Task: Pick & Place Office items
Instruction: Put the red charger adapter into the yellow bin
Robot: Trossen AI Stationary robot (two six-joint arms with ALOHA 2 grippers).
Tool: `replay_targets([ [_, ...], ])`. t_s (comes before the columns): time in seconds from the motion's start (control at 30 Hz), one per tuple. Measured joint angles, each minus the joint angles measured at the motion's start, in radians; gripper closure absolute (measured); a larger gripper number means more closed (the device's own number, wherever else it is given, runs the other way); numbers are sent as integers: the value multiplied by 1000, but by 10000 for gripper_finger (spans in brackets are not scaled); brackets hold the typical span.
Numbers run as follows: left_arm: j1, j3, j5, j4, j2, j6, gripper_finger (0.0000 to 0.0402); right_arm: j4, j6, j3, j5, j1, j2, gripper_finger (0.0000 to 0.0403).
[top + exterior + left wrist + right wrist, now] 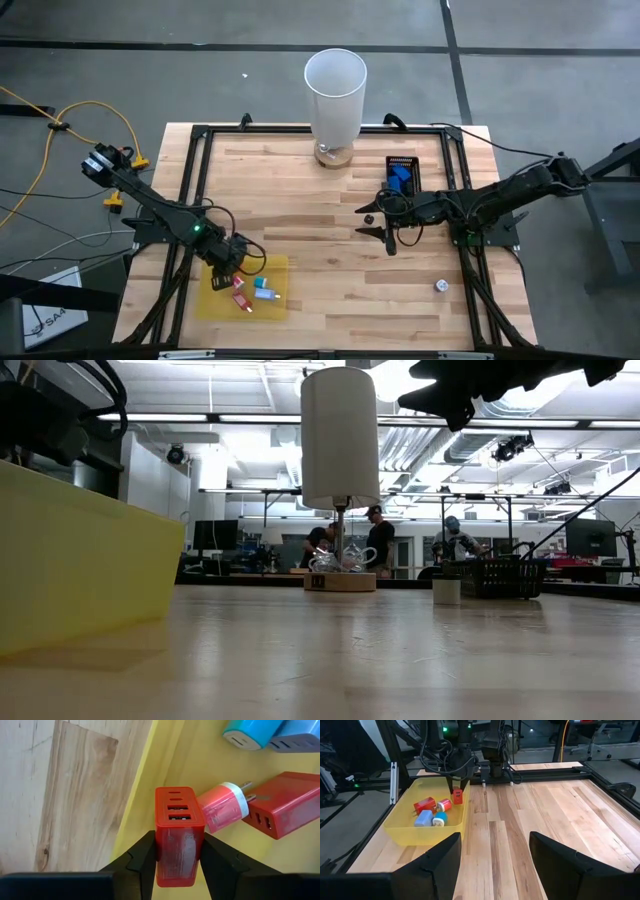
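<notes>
A yellow bin (pixel 275 268) on the table's near left holds a red block (pixel 280 805), a pink plug with a white band (pixel 222 806), a teal piece (pixel 247 732) and a blue-grey piece (pixel 295 740). My left gripper (pixel 236 260) hangs over the bin's far rim, shut on a red charger block (pixel 179 835). My right gripper (pixel 385 236) is open above the table's middle and holds nothing. A small dark piece (pixel 368 217) shows between its open fingers. A whitish round piece (pixel 440 286) rests on the wood near the right edge. My left gripper pinches the red charger block between its two fingers (pixel 145 857), on the block's two long side faces (pixel 167 855), with the socket end facing back toward the wrist. It comes from above, pointing down. The block (pixel 457 796) hangs lifted clear, just over the bin's rim.
A tall white cylinder (pixel 335 92) stands on a wooden base at the far middle. A small black tray (pixel 402 175) with blue pieces sits right of it. A black frame (pixel 190 190) runs around the table. People stand in the room beyond (pixel 378 540). Bare wood lies between the arms.
</notes>
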Motion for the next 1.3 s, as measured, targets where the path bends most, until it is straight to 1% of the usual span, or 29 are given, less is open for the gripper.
replay_targets([
  [0.53, 5, 0, 2, 1, 2, 28, 271, 0, 0, 0, 0, 0, 0, 181],
  [0.6, 5, 0, 2, 1, 2, 29, 261, 0, 0, 0, 0, 0, 0, 181],
  [0.8, 4, 0, 1, 3, 2, 32, 209, 0, 0, 0, 0, 0, 0, 181],
  [0.9, 4, 0, 3, 6, 2, 29, 192, 0, 0, 0, 0, 0, 0, 181],
  [1.17, 4, 0, 7, 8, 2, 28, 185, 0, 0, 0, 0, 0, 0, 181],
  [1.3, 8, -2, 59, 61, -4, 53, 185, 0, 0, 0, 0, 0, 0, 181],
])
